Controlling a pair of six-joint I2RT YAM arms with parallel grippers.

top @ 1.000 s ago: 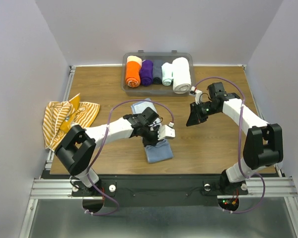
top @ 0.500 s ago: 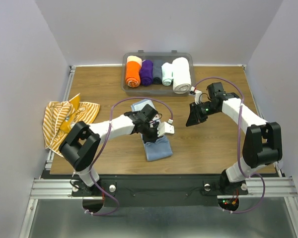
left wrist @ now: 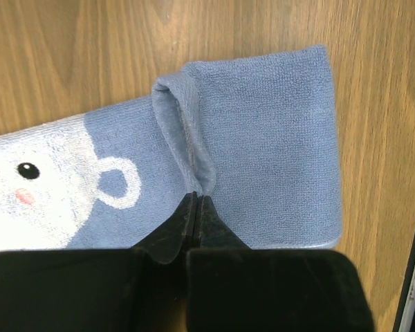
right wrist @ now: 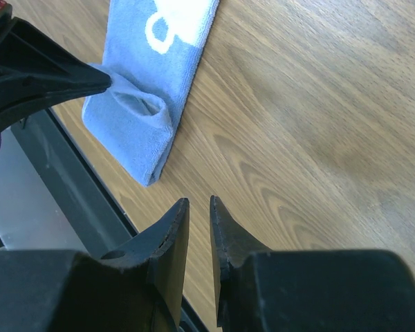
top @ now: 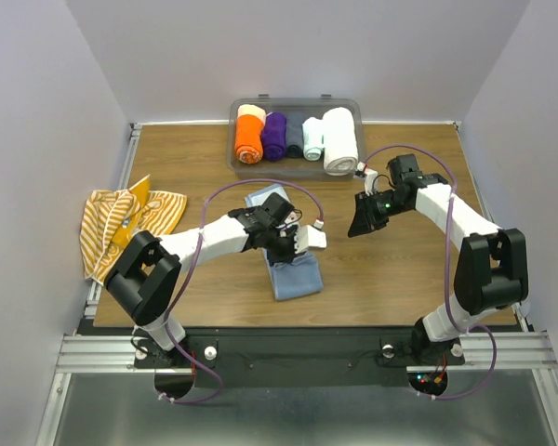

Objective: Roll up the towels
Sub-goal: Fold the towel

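The pale blue towel lies flat on the table in front of the left arm. Its long axis runs from the near edge toward the far side, slightly slanted. The left pincer is closed on a raised ridge of cloth close to the towel's near end — the ridge runs across the width, at right angles to the long axis. The coming move likely turns on this relation: the roll must advance along the long axis, toward the printed end. The right pincer hovers over bare table well apart to the right, jaws slightly parted, holding nothing — the left arm is nearer. The striped towel lies crumpled at the table's left edge.
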